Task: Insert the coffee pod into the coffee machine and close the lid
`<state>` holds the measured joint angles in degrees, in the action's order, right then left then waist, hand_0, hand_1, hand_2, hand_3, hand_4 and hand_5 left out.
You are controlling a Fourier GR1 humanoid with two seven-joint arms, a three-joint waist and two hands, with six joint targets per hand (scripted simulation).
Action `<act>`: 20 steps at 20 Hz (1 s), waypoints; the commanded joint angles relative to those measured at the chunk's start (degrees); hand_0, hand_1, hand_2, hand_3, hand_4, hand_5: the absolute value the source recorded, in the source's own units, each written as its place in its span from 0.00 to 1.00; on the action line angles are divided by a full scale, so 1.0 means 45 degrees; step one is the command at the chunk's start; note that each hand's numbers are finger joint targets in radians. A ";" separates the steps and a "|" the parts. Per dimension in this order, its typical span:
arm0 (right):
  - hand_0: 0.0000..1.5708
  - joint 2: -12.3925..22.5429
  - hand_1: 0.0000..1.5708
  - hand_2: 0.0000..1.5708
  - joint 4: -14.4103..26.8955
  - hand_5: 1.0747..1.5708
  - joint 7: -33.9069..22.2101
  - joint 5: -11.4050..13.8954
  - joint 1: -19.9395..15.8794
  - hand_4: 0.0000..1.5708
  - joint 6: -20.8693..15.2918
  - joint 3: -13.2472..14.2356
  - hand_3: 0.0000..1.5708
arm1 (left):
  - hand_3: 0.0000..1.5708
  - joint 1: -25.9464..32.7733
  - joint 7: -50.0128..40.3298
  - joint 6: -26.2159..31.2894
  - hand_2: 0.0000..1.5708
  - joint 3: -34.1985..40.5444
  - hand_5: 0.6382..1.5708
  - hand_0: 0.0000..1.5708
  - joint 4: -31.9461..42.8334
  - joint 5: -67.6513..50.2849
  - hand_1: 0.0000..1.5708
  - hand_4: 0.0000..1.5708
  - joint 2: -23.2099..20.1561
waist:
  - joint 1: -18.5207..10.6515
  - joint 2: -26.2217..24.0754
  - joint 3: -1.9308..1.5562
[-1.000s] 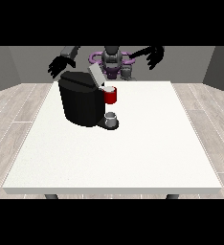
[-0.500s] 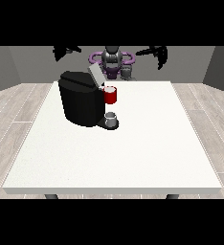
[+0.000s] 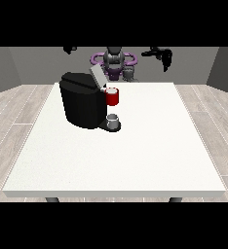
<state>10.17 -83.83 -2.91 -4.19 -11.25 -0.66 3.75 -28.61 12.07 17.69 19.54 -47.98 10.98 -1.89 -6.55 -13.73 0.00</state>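
The black coffee machine stands on the white table, left of middle. Its grey lid is tilted up and open. A red pod holder sticks out at its front, above a small grey cup on the base. A small grey part of the robot's body shows at the table's far edge. The hand at the view's right is raised high above the far right corner, fingers hanging relaxed, holding nothing. Only a sliver of the hand at the view's left shows at the scene's top.
White tabletop stretches in front of and to the right of the machine. A wood floor surrounds the table, with grey walls behind the robot.
The arm at the view's left has lifted up from near the machine. The hand at the view's left has risen almost out of the scene. Machine, lid and cup have not moved.
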 commanded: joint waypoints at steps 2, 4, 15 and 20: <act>0.00 -0.0204 0.00 0.00 -0.0004 1.00 -0.0501 0.0716 -0.1110 0.15 -0.0061 -0.0781 0.00 | 0.00 0.0440 -0.0011 0.0253 0.00 -0.0387 1.00 0.00 -0.1141 -0.0593 0.00 0.13 -0.0005 | -0.0238 0.0783 0.0000; 0.00 0.0504 0.00 0.00 0.0358 1.00 -0.0348 0.0281 -0.0905 0.14 0.0681 -0.0093 0.00 | 0.00 0.1106 -0.1146 0.0136 0.00 -0.0894 1.00 0.00 -0.2197 -0.1072 0.00 0.07 0.0404 | -0.0516 0.0204 -0.0004; 0.00 -0.0048 0.00 0.00 0.1712 1.00 0.0193 -0.0072 -0.2615 0.00 0.1031 0.0237 0.00 | 0.00 0.2638 -0.1662 -0.1005 0.00 -0.1752 1.00 0.00 -0.5213 -0.1787 0.00 0.00 0.0416 | -0.0118 0.2237 -0.0002; 0.00 -0.0132 0.00 0.00 0.3273 1.00 0.1620 0.0226 -0.3085 0.00 0.0902 0.0525 0.00 | 0.00 0.3090 -0.1813 -0.0811 0.00 -0.2123 1.00 0.00 -0.6454 -0.2046 0.00 0.00 0.0279 | -0.0438 0.2978 -0.0004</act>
<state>9.78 -72.87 0.81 -3.55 -23.80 2.88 5.47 -17.18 4.12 15.38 11.61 -72.95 1.88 -1.26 -8.81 -2.35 -0.01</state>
